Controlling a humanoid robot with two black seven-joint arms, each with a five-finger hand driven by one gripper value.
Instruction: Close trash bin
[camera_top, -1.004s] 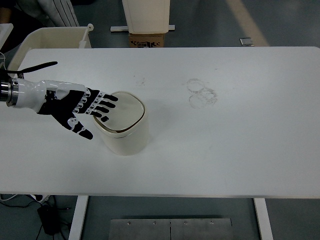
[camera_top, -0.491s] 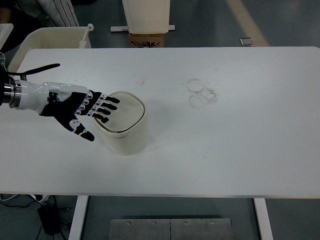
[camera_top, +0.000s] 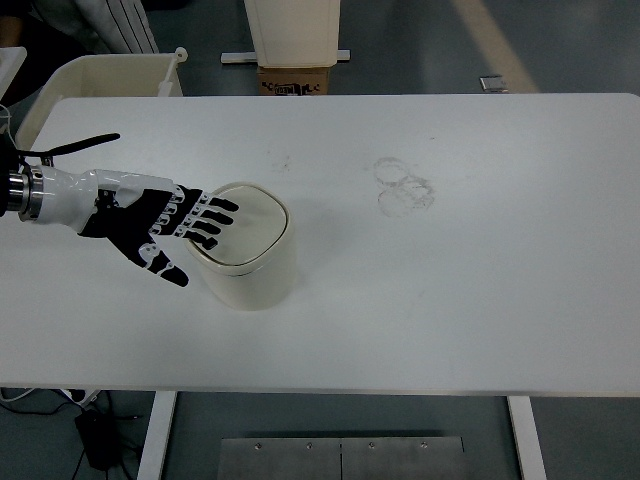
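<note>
left robot hand (camera_top: 150, 225): fingers spread flat, holding nothing, fingertips over the lid's left edge | trash bin (camera_top: 250, 252): cream, smooth, rounded-square, left of centre on worktop | worktop (camera_top: 470, 290): white, matte, faint ring marks

The left arm reaches in from the left edge, its white forearm level and pointing right. The left hand (camera_top: 150, 228) lies flat, palm down, its four black fingers (camera_top: 205, 217) stretched out rightward and slightly fanned, the thumb angled toward the near side.
</note>
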